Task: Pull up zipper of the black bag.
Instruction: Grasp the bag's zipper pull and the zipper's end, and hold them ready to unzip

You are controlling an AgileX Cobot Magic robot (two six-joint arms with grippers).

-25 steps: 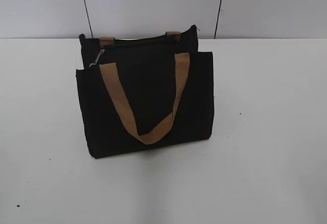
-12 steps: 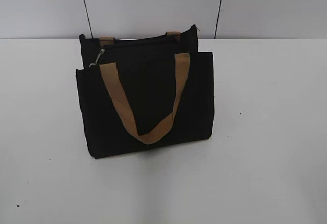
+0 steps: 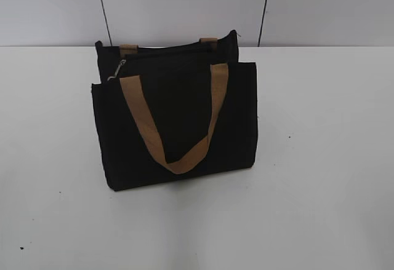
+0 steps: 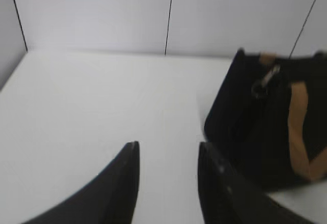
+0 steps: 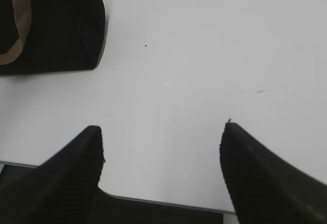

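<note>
The black bag (image 3: 175, 116) stands upright on the white table, with a tan handle (image 3: 175, 122) hanging down its front. The silver zipper pull (image 3: 116, 70) hangs at the left end of the bag's top edge. In the left wrist view the bag (image 4: 255, 132) is at the right, with the zipper pull (image 4: 265, 81) near its top. My left gripper (image 4: 168, 150) is open and empty, left of the bag. My right gripper (image 5: 162, 129) is open and empty near the table's front edge, with the bag's corner (image 5: 61, 25) at the upper left. Neither gripper shows in the exterior view.
The white table (image 3: 320, 159) runs to a pale panelled wall (image 3: 184, 5) right behind the bag. The table's front edge (image 5: 168, 202) shows between my right gripper's fingers.
</note>
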